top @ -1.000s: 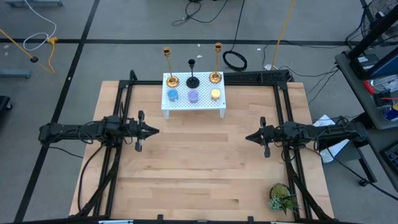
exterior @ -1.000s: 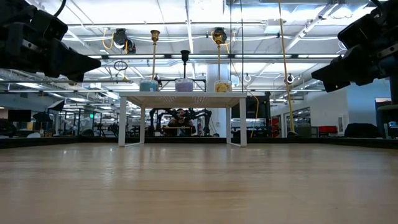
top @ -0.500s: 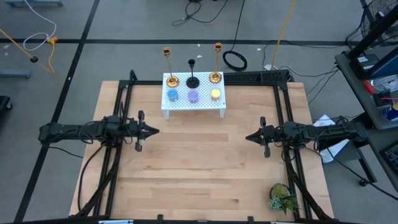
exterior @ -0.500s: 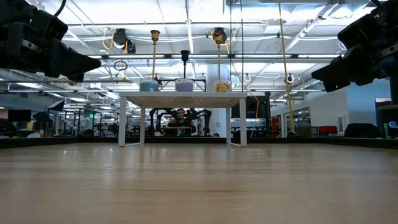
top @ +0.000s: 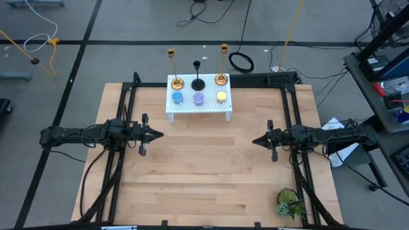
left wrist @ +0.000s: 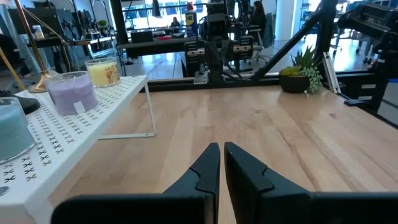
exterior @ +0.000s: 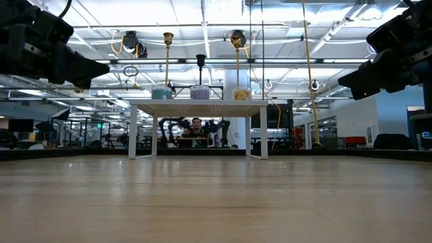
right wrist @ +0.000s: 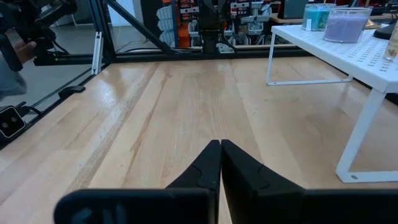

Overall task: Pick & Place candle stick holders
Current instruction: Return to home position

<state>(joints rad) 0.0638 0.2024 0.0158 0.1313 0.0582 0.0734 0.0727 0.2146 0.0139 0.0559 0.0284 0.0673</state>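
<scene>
Left wrist view crops the blue cup (left wrist: 12, 127) and one gold stick (left wrist: 41, 81), while the left gripper (top: 158, 134) at nine o'clock and right gripper (top: 255, 140) at three hover, fingers closed, empty.

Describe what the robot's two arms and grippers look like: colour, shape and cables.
The left arm and right arm are dark, almost black, slim and jointed, with black cables running along them. The left gripper and right gripper each have two matt black, wedge-shaped fingers that taper to a point.
</scene>
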